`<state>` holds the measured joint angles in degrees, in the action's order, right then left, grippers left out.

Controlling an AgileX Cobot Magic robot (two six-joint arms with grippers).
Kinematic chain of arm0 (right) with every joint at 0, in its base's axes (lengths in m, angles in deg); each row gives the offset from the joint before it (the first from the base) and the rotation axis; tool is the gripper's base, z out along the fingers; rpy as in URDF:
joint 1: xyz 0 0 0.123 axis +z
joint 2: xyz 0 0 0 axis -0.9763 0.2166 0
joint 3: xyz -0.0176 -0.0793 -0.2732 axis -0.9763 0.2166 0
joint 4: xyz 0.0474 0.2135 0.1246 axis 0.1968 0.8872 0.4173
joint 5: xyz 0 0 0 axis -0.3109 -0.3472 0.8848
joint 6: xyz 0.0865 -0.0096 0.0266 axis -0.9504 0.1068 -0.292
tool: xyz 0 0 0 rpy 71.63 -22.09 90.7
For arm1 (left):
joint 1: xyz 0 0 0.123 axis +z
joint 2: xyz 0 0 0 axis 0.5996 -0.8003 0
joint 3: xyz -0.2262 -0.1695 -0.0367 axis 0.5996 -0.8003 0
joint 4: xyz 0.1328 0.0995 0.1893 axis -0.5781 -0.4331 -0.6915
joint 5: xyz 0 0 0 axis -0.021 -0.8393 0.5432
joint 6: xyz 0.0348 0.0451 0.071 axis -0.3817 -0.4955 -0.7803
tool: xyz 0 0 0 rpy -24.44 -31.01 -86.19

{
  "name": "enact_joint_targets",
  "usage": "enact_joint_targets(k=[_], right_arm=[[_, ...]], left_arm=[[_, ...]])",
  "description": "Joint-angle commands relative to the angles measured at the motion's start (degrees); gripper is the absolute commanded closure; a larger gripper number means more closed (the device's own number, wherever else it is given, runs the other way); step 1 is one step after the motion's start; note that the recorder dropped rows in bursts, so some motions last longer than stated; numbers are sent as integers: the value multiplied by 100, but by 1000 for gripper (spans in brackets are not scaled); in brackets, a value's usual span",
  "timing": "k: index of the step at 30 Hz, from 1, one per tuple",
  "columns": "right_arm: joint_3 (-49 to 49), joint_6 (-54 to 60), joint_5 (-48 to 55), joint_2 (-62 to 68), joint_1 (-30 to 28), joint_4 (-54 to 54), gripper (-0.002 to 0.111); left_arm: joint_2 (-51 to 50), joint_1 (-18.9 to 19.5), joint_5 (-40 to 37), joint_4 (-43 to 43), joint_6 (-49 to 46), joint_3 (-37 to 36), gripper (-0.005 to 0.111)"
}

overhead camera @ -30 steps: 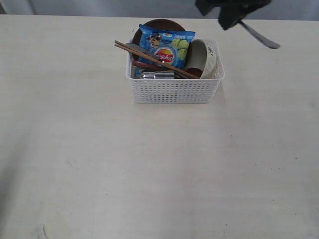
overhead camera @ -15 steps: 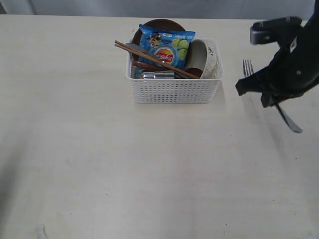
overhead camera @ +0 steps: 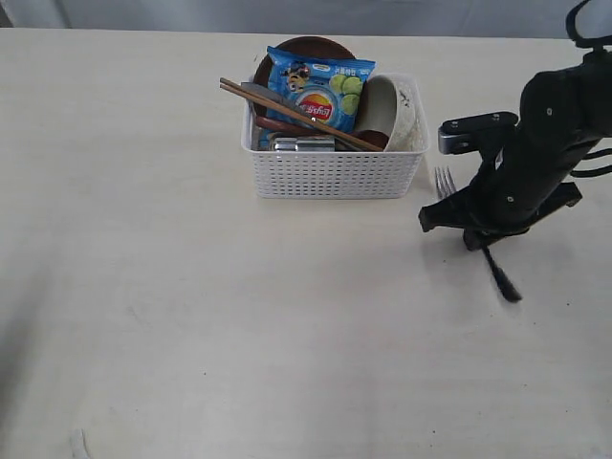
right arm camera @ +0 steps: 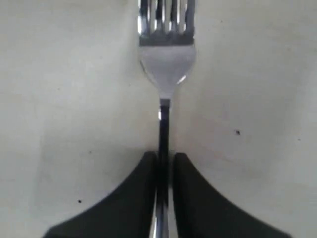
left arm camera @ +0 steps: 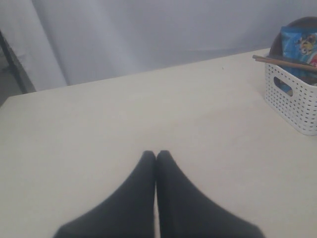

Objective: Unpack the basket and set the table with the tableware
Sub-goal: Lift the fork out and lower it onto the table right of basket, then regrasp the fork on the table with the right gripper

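The white basket (overhead camera: 335,177) stands on the table (overhead camera: 191,316) at the back middle. It holds brown chopsticks (overhead camera: 287,110), a reddish-brown plate (overhead camera: 306,46), a pale bowl (overhead camera: 406,115), a steel cup (overhead camera: 301,143) and a knife (overhead camera: 260,92). The steel fork (overhead camera: 498,275) lies on the table to the basket's right, tines towards the back. My right gripper (overhead camera: 483,239) is low over its handle. In the right wrist view the fork (right arm camera: 166,64) runs between the right gripper (right arm camera: 166,156) fingers, with a thin gap on one side. The left gripper (left arm camera: 156,153) is shut and empty.
A blue chip bag (overhead camera: 320,91) leans on the plate inside the basket. The basket (left arm camera: 297,104) and chopsticks (left arm camera: 282,62) show at the edge of the left wrist view, well away from that gripper. A grey backdrop runs behind the table's far edge.
The right arm has come down from the back right with the fork and lowered it onto the table right of the basket. Its fingers have started to part.
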<state>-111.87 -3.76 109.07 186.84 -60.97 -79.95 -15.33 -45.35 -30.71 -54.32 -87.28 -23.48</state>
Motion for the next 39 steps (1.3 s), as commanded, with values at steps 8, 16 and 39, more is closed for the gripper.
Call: enact_joint_targets(k=[8, 16, 39], right_arm=[[-956, 376, 1155, -545, -28, 130, 64], [-1637, 1899, 1094, -1349, -28, 2049, 64], [-1327, 38, 2253, -1092, 345, 84, 66]], left_arm=[[15, 31, 67, -22, 20, -10, 107], [15, 31, 67, -22, 20, -10, 107], [15, 31, 67, -22, 20, -10, 107]])
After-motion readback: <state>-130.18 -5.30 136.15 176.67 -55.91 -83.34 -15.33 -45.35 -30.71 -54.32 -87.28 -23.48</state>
